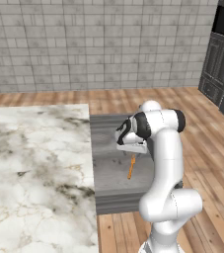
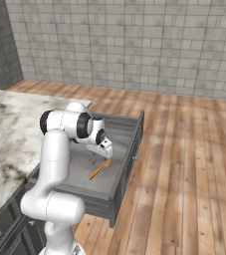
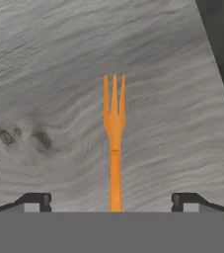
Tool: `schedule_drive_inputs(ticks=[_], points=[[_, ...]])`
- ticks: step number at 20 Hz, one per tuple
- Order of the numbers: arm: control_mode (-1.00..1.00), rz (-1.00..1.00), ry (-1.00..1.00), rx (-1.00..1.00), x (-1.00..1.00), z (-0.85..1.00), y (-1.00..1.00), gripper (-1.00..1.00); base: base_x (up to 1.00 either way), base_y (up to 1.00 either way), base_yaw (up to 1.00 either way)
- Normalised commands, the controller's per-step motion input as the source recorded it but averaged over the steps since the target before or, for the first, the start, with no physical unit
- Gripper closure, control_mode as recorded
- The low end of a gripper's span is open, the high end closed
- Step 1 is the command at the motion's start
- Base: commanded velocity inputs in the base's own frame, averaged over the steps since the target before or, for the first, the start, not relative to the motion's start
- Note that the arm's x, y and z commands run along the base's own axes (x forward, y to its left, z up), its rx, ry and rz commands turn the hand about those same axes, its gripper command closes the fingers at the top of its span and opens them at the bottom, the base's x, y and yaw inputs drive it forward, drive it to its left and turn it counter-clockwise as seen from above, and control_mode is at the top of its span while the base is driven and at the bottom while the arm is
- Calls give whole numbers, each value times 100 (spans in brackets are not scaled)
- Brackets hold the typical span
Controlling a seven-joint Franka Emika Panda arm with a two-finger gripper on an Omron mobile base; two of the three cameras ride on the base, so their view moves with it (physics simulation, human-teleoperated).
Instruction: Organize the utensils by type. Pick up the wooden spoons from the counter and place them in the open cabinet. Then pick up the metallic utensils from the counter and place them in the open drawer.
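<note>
The gripper (image 3: 111, 202) hangs over the drawer (image 1: 108, 197) with its jaws spread wide, holding nothing. The orange fork (image 3: 114, 141) lies flat on the grey liner below, so that drop looks done. No other fork is in sight, and the counter (image 1: 34, 173) looks empty.

The orange fork's (image 3: 114, 143) handle end is cut off at the hand view's bottom.

Even, bright, flat light with no evident source; no glare anywhere. The drawer (image 2: 127, 149) floor looks slightly dimmer beneath the arm, and the orange fork (image 3: 114, 133) on it throws almost no shadow. Rendering is soft and low in detail: counter (image 1: 34, 173) veins beside the drawer smear, edges slightly jagged.
</note>
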Motion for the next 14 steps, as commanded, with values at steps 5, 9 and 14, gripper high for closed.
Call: schedule_drive_inputs(ticks=[5,9,14], points=[[-100,15,0,0,-30,83,18,-100,0,0,0],[-100,26,-6,-1,-57,69,13,-100,0,0,0],[-100,29,-22,-1,-77,48,10,-100,0,0,0]])
